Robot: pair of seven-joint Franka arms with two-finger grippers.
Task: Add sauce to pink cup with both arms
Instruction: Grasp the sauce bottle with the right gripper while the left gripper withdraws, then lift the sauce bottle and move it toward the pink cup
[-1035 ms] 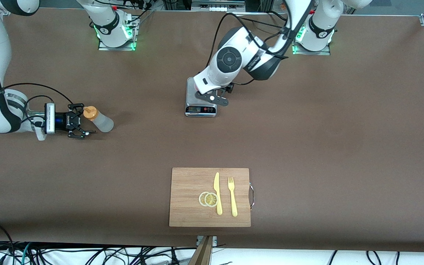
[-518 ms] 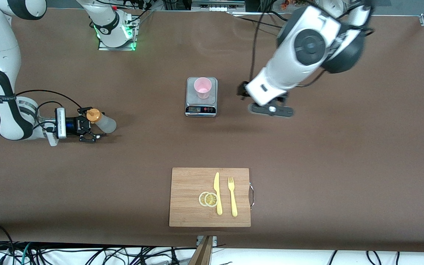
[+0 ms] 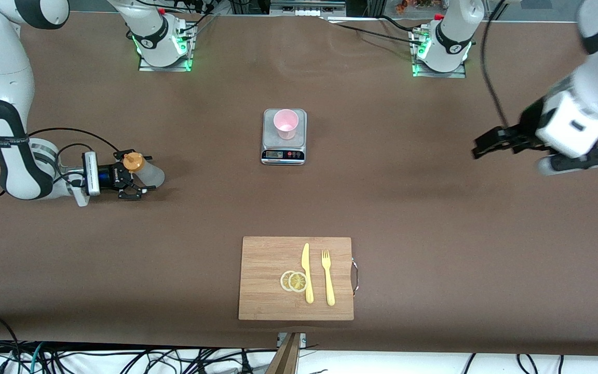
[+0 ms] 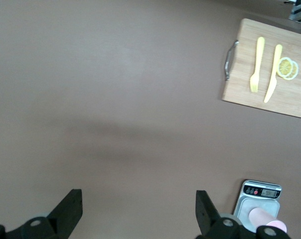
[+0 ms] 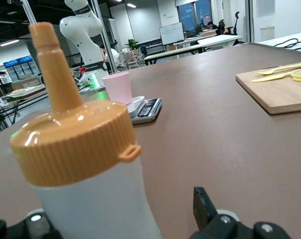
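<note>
The sauce bottle (image 3: 146,174), whitish with an orange nozzle cap (image 5: 73,134), stands upright on the table near the right arm's end. My right gripper (image 3: 132,175) is low at table level and open, one finger on each side of the bottle (image 5: 95,199); a gap shows between one finger (image 5: 203,209) and the bottle. The pink cup (image 3: 285,123) stands on a small kitchen scale (image 3: 284,150) mid-table, also seen as the cup (image 5: 118,87) in the right wrist view. My left gripper (image 3: 486,145) hangs open and empty over bare table toward the left arm's end, its fingers (image 4: 71,211) wide apart.
A wooden cutting board (image 3: 265,270) lies nearer the front camera than the scale, carrying a yellow knife (image 3: 307,272), a yellow fork (image 3: 327,278) and two lemon slices (image 3: 294,281). The board (image 4: 245,94) and scale (image 4: 257,196) also show in the left wrist view.
The left arm swung away from over the scale toward its own end of the table, uncovering the pink cup. The right gripper slid forward around the bottle.
</note>
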